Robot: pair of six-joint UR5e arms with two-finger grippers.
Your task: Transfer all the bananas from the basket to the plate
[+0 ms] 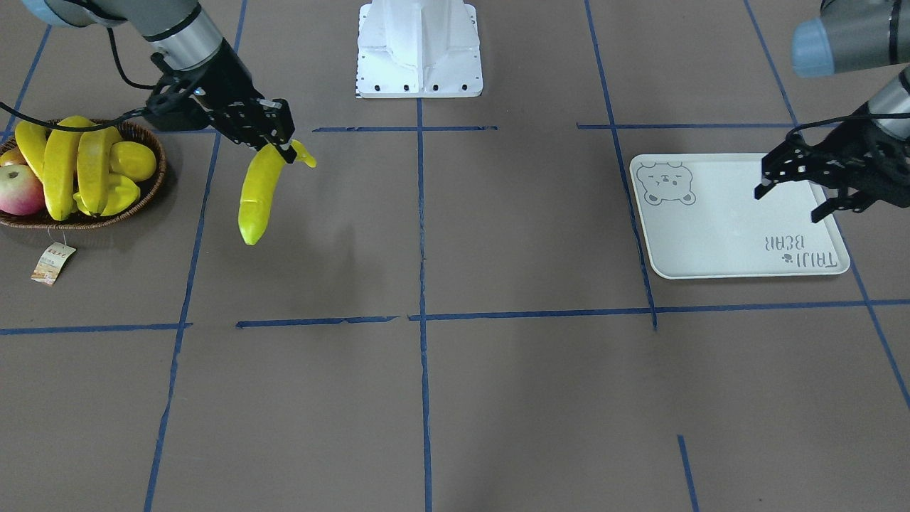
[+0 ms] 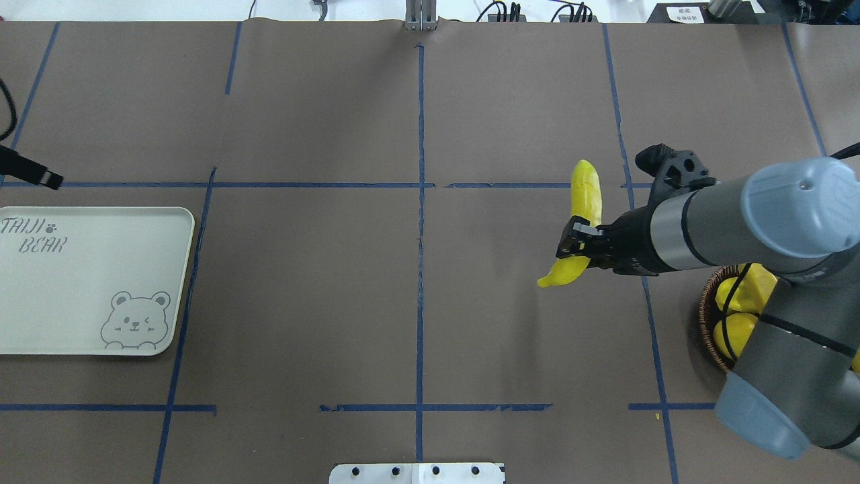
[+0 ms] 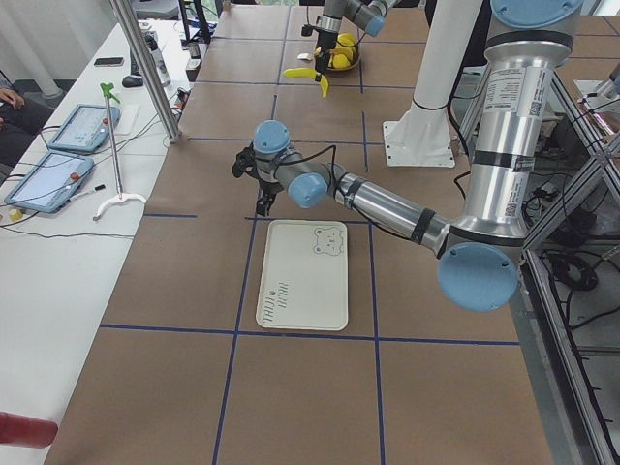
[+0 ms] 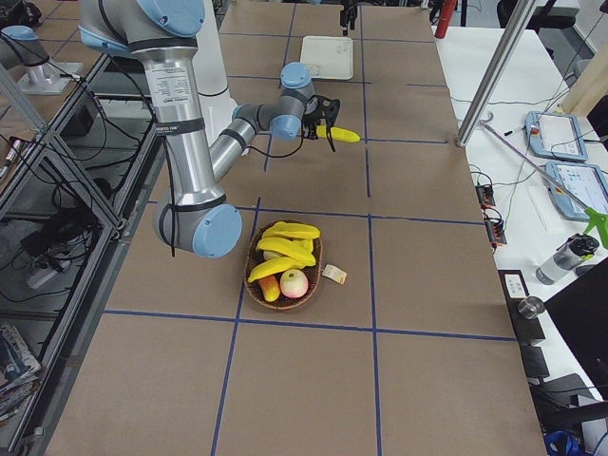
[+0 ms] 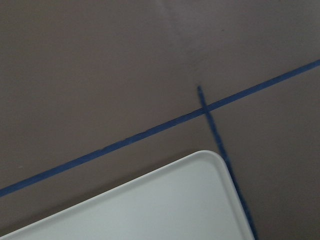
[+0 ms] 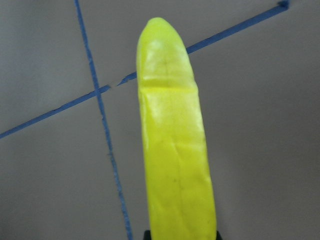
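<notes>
My right gripper (image 1: 284, 147) is shut on a yellow banana (image 1: 257, 195) near its stem end and holds it above the table, to the plate's side of the basket (image 1: 153, 188). The banana also shows in the overhead view (image 2: 586, 195) and fills the right wrist view (image 6: 172, 150). Three more bananas (image 1: 60, 171) lie in the basket. The plate (image 1: 711, 235) with its bear drawing is bare. My left gripper (image 1: 787, 205) is open and empty, hovering over the plate's edge farthest from my base. The left wrist view shows one plate corner (image 5: 165, 210).
The basket also holds a red-green apple (image 1: 20, 190) and other yellow fruit (image 1: 131, 160); its paper tag (image 1: 53, 262) lies on the table. The robot's white base (image 1: 419, 50) stands at the table's middle edge. Blue tape lines cross the brown table.
</notes>
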